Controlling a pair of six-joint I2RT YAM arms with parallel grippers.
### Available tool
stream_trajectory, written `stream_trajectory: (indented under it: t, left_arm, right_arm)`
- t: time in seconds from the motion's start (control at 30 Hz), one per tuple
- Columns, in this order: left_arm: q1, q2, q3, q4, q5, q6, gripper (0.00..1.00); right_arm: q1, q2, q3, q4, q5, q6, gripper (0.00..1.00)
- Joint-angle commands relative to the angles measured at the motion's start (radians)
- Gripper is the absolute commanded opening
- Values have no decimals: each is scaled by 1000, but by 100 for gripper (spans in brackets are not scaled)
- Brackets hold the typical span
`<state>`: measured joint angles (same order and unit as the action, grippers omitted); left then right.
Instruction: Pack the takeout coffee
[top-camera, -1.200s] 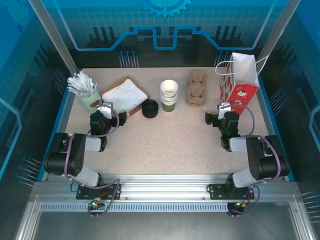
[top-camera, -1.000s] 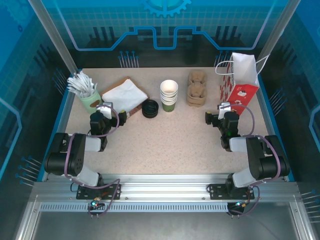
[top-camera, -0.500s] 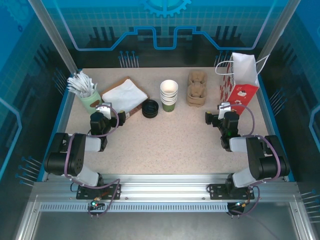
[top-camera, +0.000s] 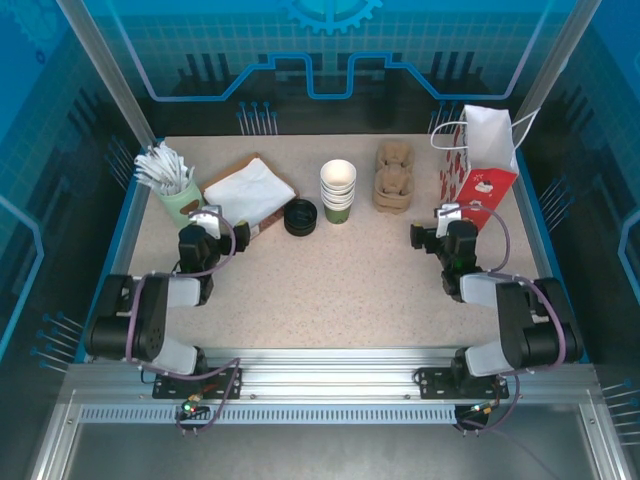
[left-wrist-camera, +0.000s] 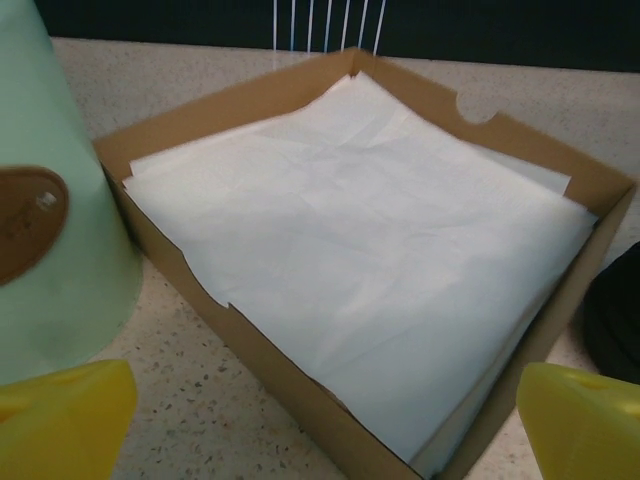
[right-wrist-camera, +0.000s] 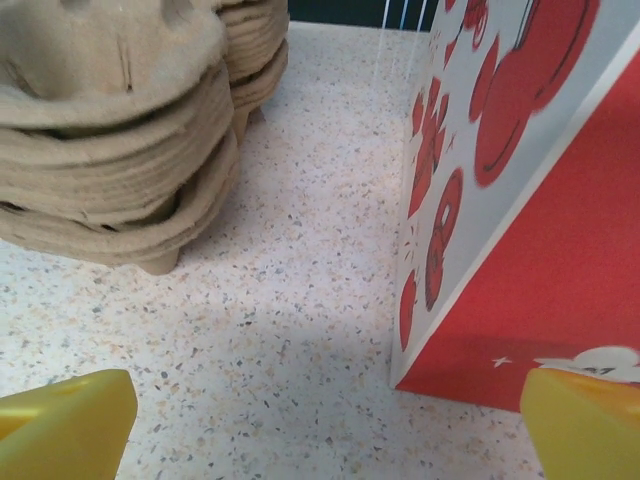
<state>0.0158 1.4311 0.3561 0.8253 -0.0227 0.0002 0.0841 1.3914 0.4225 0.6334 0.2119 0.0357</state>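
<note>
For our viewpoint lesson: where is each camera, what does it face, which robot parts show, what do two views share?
Top external: above, behind the bases, looking down on the table; both arms, left gripper, right gripper.
Left wrist: low, facing the napkin box; its yellow fingertips.
Right wrist: low, facing cup carriers and paper bag; its yellow fingertips.
Shared: napkin box, top and left wrist.

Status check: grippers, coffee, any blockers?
Both open, holding nothing: left gripper facing napkin box, right gripper facing gap between carrier stack and bag. Lidless cup stack, black lids beside it. Path to cups looks unobstructed.
</note>
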Motion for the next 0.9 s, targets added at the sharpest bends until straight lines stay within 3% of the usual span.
stream_trajectory:
  t: [0.0, 0.1, 0.23, 0.37, 0.57, 0.87]
  left_arm:
    - [-8, -189, 30, -184, -28, -44, 99]
    - [-8, -322, 104, -396, -11, -205, 99]
    - [-18, -420, 175, -534, 175, -360, 99]
    - [-97, -460, 253, -637, 169, -419, 99]
    - [-215, -414, 409, -829, 96, -326, 97]
    - [-275, -301, 582, -944, 164, -321, 90]
  right_arm:
    - [16, -160, 50, -155, 51, 41, 100]
    - [23, -303, 84, -292, 9, 117, 100]
    - [97, -459, 141, -441, -51, 165, 100]
    - [212, -512, 226, -538, -31, 173, 100]
    - [353, -439, 390, -668, 18, 157, 100]
    - [463, -220, 661, -872, 90, 196, 95]
